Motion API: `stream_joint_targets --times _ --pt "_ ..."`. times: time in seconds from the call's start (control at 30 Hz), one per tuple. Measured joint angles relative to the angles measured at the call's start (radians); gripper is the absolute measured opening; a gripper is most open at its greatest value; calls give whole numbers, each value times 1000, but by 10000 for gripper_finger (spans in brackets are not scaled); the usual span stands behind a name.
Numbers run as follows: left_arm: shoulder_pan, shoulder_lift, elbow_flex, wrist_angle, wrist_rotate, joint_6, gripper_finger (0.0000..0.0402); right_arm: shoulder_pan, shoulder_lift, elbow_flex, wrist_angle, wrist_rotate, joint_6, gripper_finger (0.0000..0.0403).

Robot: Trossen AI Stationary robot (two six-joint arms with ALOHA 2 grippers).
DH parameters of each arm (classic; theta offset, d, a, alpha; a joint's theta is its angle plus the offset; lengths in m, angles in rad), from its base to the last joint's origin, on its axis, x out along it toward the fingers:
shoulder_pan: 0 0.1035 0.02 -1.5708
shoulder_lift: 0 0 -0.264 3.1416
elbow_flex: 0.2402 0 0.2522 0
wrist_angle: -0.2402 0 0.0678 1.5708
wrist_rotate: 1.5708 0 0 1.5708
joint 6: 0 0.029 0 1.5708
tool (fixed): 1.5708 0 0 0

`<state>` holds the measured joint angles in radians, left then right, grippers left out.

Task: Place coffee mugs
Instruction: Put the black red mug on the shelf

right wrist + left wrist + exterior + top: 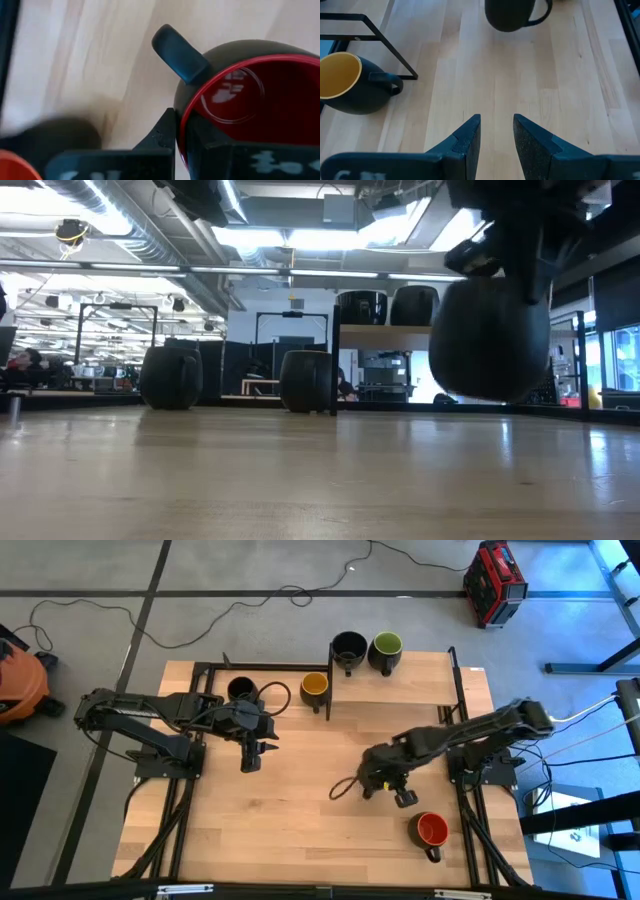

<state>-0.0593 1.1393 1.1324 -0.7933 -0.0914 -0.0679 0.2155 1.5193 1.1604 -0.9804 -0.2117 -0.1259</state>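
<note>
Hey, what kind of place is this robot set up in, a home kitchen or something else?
Not a kitchen: it looks like an open lab or workshop. The low view shows exposed ceiling ducts and strip lights over rows of workstations; the high view shows a bare concrete floor with loose cables and a red equipment case.

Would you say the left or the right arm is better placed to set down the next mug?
Right, probably: its gripper already pinches the red mug's rim and holds it above the table. The left gripper is open and empty.
</note>
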Motion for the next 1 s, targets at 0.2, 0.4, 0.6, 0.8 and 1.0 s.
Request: stream_joint_targets --times 0.2,0.4,0.6,0.8,1.0 --pt "0 0 0 1 0 0 110 -33 148 125 -62 -68 -214 2" --pt "0 0 0 1 0 0 110 -78 220 194 -69 -59 -339 2" --pt "0 0 0 2 0 0 110 -108 270 205 -101 -64 -405 2" --pt "0 0 0 2 0 -1 110 -112 277 207 -99 -62 -372 9" --pt "0 0 0 2 0 -1 110 -111 273 203 -86 -6 -301 63"
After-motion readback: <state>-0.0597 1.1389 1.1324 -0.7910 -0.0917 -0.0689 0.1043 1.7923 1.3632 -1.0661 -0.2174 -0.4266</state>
